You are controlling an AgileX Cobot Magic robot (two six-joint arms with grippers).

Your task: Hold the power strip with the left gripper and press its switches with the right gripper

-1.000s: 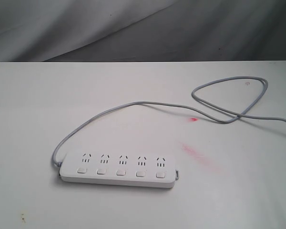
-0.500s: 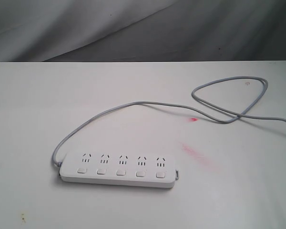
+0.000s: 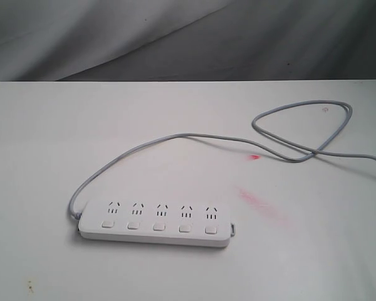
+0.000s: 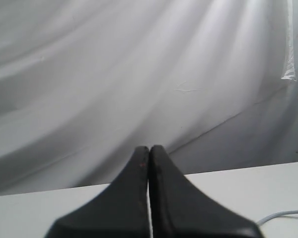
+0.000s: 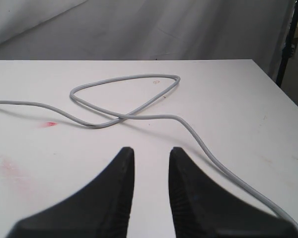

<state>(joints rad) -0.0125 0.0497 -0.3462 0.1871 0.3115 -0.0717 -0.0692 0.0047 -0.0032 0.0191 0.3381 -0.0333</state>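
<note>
The white power strip (image 3: 154, 222) lies flat on the white table, its row of square switches (image 3: 158, 226) along the near edge. Its grey cord (image 3: 175, 136) leaves the left end, arcs back and loops at the right (image 5: 124, 99). Neither arm shows in the exterior view. In the left wrist view my left gripper (image 4: 149, 148) is shut with nothing in it, facing the grey backdrop above the table's edge. In the right wrist view my right gripper (image 5: 151, 151) stands open a little over bare table, short of the cord loop, holding nothing. The strip is out of both wrist views.
Red smears mark the table (image 3: 258, 202), with a small red spot (image 3: 255, 157) near the cord. A draped grey cloth (image 3: 175, 37) hangs behind the table. The table's right edge and a dark stand leg (image 5: 288, 44) show in the right wrist view.
</note>
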